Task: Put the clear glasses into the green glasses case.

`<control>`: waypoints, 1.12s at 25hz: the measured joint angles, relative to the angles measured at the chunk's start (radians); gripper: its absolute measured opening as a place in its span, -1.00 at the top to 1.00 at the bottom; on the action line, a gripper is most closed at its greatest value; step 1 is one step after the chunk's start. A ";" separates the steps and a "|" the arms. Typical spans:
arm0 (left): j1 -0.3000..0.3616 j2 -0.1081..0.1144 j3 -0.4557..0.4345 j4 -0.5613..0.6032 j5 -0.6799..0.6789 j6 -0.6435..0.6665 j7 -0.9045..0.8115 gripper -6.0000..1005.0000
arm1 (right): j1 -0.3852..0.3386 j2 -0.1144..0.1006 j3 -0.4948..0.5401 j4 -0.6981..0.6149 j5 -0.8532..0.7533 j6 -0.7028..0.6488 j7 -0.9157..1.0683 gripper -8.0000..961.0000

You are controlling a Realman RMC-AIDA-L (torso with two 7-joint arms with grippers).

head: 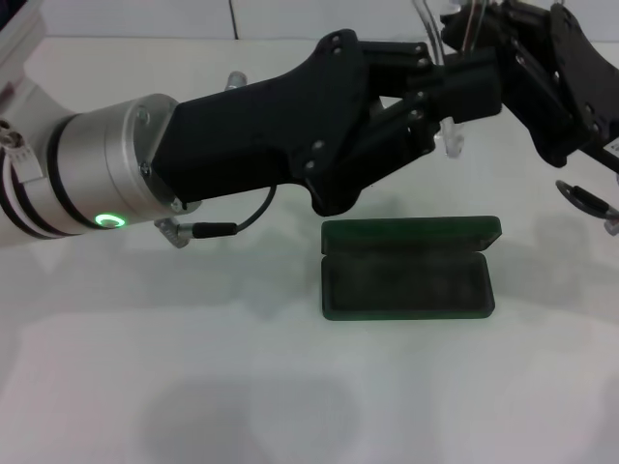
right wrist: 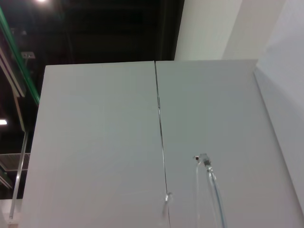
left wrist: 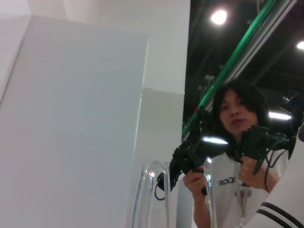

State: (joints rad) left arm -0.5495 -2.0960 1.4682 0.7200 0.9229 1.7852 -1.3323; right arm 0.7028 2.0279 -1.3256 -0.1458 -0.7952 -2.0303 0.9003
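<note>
The green glasses case lies open on the white table, lid tilted back, with nothing inside. Above and behind it the clear glasses are held in the air; only bits of clear frame show past the black fingers. My left gripper reaches across from the left and is shut on the clear glasses. My right gripper comes in from the top right and meets the same spot. A curved piece of the clear glasses shows close up in the left wrist view, and a thin clear arm in the right wrist view.
My left forearm spans the table's left half above the surface. White panel walls stand behind the table. A person holding a black hand controller stands beyond, seen in the left wrist view.
</note>
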 joint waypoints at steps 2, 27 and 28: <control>0.003 0.000 -0.003 -0.002 -0.001 0.000 0.003 0.80 | -0.006 0.000 0.000 0.000 0.001 0.000 -0.002 0.84; 0.036 0.004 -0.005 -0.010 -0.023 0.001 0.018 0.80 | -0.047 0.000 -0.009 -0.028 0.002 0.019 -0.012 0.84; 0.036 0.004 -0.005 -0.010 -0.023 0.001 0.018 0.80 | -0.048 0.000 -0.009 -0.028 0.004 0.019 -0.012 0.84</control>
State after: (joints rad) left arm -0.5136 -2.0923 1.4634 0.7102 0.8996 1.7862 -1.3144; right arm 0.6546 2.0279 -1.3346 -0.1734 -0.7917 -2.0112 0.8883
